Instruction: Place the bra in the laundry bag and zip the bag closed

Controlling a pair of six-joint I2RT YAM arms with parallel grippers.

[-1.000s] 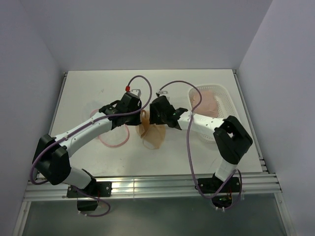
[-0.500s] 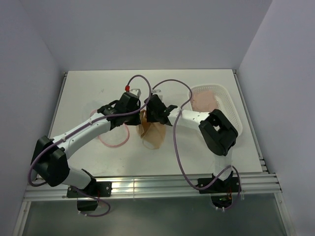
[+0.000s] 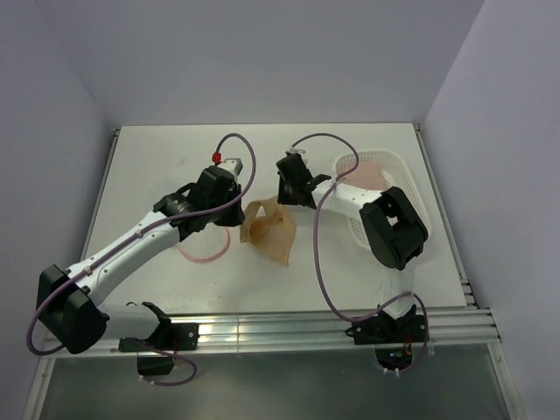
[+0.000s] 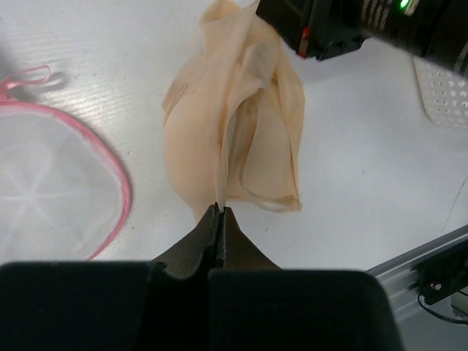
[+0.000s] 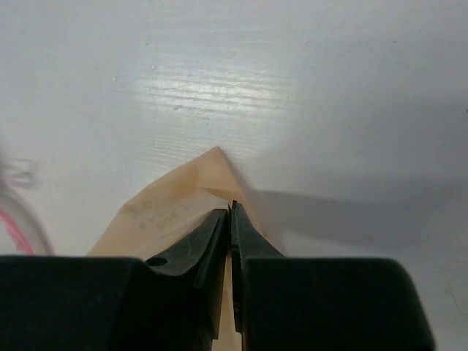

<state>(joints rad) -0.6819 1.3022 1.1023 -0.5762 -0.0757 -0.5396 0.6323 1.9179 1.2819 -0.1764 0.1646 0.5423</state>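
**Bra pinched by both tools, outside the bag**

I see the bra (image 3: 269,231) near the middle of the table (image 3: 149,157), just to the right of the laundry bag (image 3: 210,257) and not inside it. The peach fabric is bunched into a tall fold and drawn between my two arms.

The left tool (image 4: 219,212) is clenched on a thin edge of the bra's near-left side. On the left wrist camera its fingers meet with only the fabric between them. In the overhead view the left tool (image 3: 238,213) sits at the bra's left edge, with that arm crossing over part of the bag.

The right tool (image 5: 231,210) has its jaws all but together on a pointed corner of the bra (image 5: 191,197), so I read it as grasping the fabric. From above, the right tool (image 3: 283,201) is at the bra's far corner. The left wrist camera shows the same black tool at the top of the fold.

I cannot tell whether the bra's lower cup rests on the table or hangs just above it.

The bag's pink rim (image 4: 126,191) curves along the left of the bra (image 4: 241,139), close beside it but apart from it.

At the right of the table stands a white perforated basket (image 3: 423,206) with a paler pink garment (image 3: 369,171) inside.
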